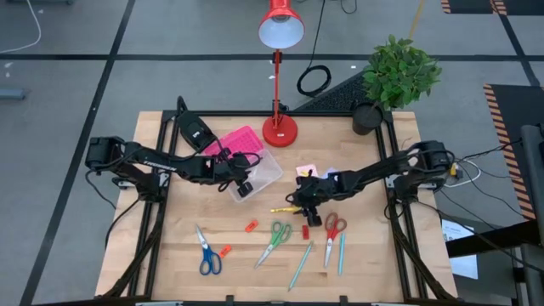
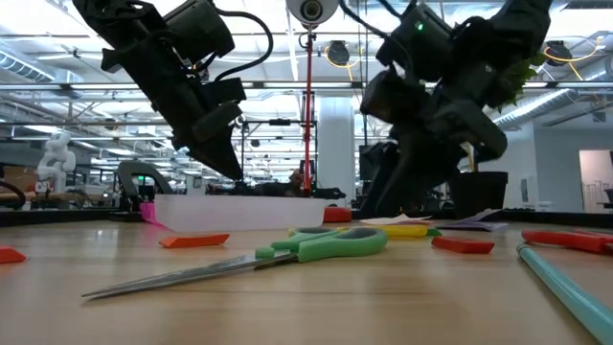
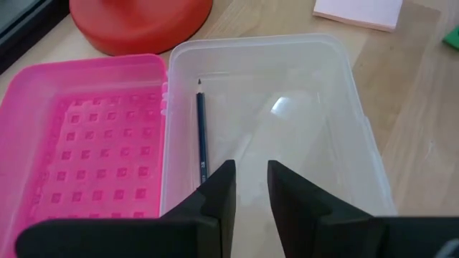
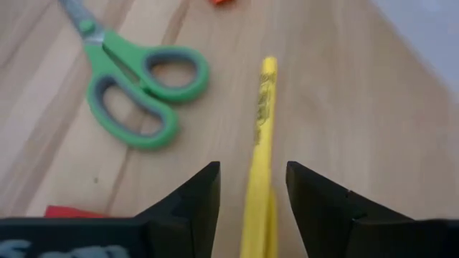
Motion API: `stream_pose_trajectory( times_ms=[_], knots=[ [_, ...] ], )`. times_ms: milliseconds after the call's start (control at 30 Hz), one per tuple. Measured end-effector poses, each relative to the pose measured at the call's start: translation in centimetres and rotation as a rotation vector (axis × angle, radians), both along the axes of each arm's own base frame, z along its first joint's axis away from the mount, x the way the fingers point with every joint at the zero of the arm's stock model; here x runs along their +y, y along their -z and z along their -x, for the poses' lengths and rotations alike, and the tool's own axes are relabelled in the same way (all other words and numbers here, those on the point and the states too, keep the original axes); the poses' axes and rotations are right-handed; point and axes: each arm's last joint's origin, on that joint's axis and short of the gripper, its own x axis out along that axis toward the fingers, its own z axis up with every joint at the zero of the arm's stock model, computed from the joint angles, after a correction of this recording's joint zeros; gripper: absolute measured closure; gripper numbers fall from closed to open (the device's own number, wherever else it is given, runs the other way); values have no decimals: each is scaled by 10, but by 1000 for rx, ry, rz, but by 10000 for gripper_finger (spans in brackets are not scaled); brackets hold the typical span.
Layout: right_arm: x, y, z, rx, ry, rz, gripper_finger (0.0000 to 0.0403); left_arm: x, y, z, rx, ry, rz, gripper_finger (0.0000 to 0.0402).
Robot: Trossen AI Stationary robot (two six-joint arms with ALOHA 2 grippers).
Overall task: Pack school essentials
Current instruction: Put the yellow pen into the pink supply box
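Left gripper (image 3: 249, 188): hovering over the clear plastic box (image 3: 358, 122) with its pink lid (image 3: 79, 143) folded open beside it; fingers a narrow gap apart and holding nothing; one dark blue pencil (image 3: 201, 136) lies inside against the hinge-side wall. Blue-handled scissors (image 1: 206, 252): flat on the wooden table (image 1: 170, 272) near its front left, a small orange eraser (image 1: 225, 251) just beside them and a second orange eraser (image 1: 251, 226) farther in. Green-handled scissors (image 1: 274, 240): centre front, a red eraser (image 1: 305, 230) near the handles. Right gripper (image 4: 252, 188): low over a yellow marker (image 4: 262, 136) lying flat at table centre, fingers parted moderately with the marker's near end between them and not visibly clamped. Step in hand, as judged: picking up this marker. To do it well, keep the fingers square across the barrel, settle until the pads straddle its full thickness, and close at the middle so it does not swing when lifted; keep clear of the green handles alongside. Red-handled scissors (image 1: 334, 231), a teal pen (image 1: 342, 252) and a green pencil (image 1: 300, 264): front right, untouched. Pink sticky-note pad (image 1: 306, 169): behind the right gripper.
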Motion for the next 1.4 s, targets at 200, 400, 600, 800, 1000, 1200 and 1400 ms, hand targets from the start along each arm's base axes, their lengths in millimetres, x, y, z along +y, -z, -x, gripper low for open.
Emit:
stream_pose_trajectory(
  times_ms=[200,400,600,800,1000,1200,1400],
  knots=[
    [-3,11,-4,8,-11,-11,253,-2,0,0,-3,6,0,316],
    [-8,17,-3,35,-6,0,279,-1,-1,-1,-10,5,0,316],
    [-9,17,-4,27,-25,21,326,-1,-1,-1,-10,5,0,316],
    [-9,17,-4,20,-37,29,363,-1,-1,-1,-11,13,-7,316],
    [-9,14,-3,13,-39,31,356,-1,-1,-2,-14,14,-8,316],
    [-9,-14,1,-67,-39,29,360,-2,-2,-3,-22,27,-18,316],
    [-9,-52,13,-162,-34,23,361,-10,-6,-7,-62,86,-48,316]
  ],
)
